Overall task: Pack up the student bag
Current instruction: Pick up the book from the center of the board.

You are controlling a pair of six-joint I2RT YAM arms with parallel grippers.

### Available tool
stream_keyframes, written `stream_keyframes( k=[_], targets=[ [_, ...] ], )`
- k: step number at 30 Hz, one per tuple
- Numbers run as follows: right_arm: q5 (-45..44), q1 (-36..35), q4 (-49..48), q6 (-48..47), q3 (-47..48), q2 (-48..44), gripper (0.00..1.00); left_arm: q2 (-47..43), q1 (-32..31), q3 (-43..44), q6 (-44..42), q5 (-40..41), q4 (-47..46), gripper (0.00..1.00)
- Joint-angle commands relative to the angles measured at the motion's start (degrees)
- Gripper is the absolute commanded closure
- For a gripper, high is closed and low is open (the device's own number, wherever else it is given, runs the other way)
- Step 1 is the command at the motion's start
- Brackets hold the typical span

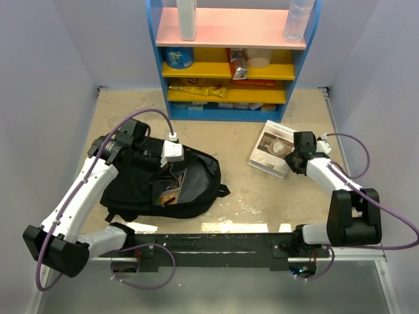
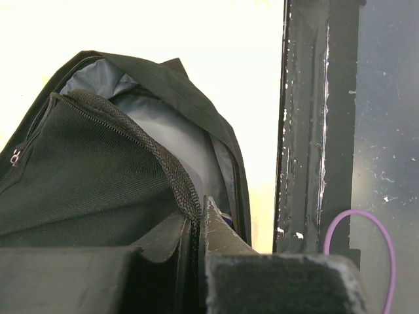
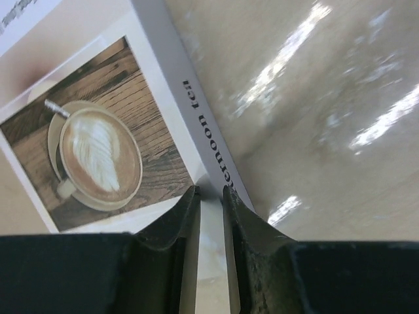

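The student bag (image 1: 190, 186) is a large black backpack lying left of centre, its main compartment open, with a colourful item showing inside. My left gripper (image 1: 165, 169) is shut on the zipper edge of the opening; in the left wrist view the gripper (image 2: 195, 216) pinches that edge of the bag (image 2: 98, 176), and grey lining shows. A white book (image 1: 270, 149) with a coffee-cup cover lies at the right. My right gripper (image 1: 293, 158) is shut on its near corner; the right wrist view shows the gripper (image 3: 211, 196) clamping the book (image 3: 98, 150) at its spine.
A blue shelf unit (image 1: 232, 104) with pink and yellow boards stands at the back, holding snacks and cans, with two bottles on top. A black rail (image 1: 216, 241) runs along the table's near edge. Purple cables loop off both arms.
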State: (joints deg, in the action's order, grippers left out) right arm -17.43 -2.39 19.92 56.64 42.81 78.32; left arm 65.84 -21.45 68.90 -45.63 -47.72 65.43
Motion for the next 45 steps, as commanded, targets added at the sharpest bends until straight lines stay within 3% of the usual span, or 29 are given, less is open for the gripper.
stream_keyframes(
  k=[1,6,8,10,11,13,15,20,24,31,45],
  targets=[
    [4.8,-8.0,-0.1,6.9,-4.4,-0.8,0.8,-2.4,-0.5,1.1,-0.3,-3.1,0.1,1.0],
    [6.9,-20.5,-6.5,21.6,-9.8,-5.7,0.78,-2.8,-0.4,0.8,-0.3,-2.7,0.2,1.0],
    [8.1,-22.6,-10.8,22.8,-7.7,-4.6,0.75,-2.9,-0.4,0.9,-0.2,-2.8,0.1,1.0],
    [9.2,-22.8,-8.3,20.9,-3.2,-2.0,0.73,-2.9,-0.4,1.0,0.0,-2.8,0.1,1.0],
    [8.0,-22.7,-6.8,17.4,2.9,0.0,0.72,-2.9,-0.4,1.1,0.1,-2.8,0.1,1.0],
    [2.9,-22.3,-0.7,13.6,8.4,-0.3,0.64,-3.2,-0.4,1.5,0.1,-2.3,0.6,1.0],
    [-1.1,-18.6,-0.7,7.6,11.6,-2.8,0.58,-3.5,-0.4,1.4,0.0,-2.0,0.6,1.0],
    [4.1,-8.2,-14.1,-4.4,9.8,-5.4,0.5,-3.8,-0.4,0.9,0.4,-1.7,0.1,1.0],
    [5.5,-5.5,-18.5,-8.3,12.3,3.5,0.4,-3.4,-0.4,1.6,0.7,-1.9,0.1,1.0],
    [6.8,-4.9,-21.1,-6.3,13.7,14.0,0.41,-3.6,-0.4,2.1,1.3,-1.1,0.4,1.0],
    [8.1,-4.7,-25.2,-6.9,7.8,16.4,0.44,-3.6,-0.4,1.3,1.7,-1.5,-0.2,1.0]
  ],
)
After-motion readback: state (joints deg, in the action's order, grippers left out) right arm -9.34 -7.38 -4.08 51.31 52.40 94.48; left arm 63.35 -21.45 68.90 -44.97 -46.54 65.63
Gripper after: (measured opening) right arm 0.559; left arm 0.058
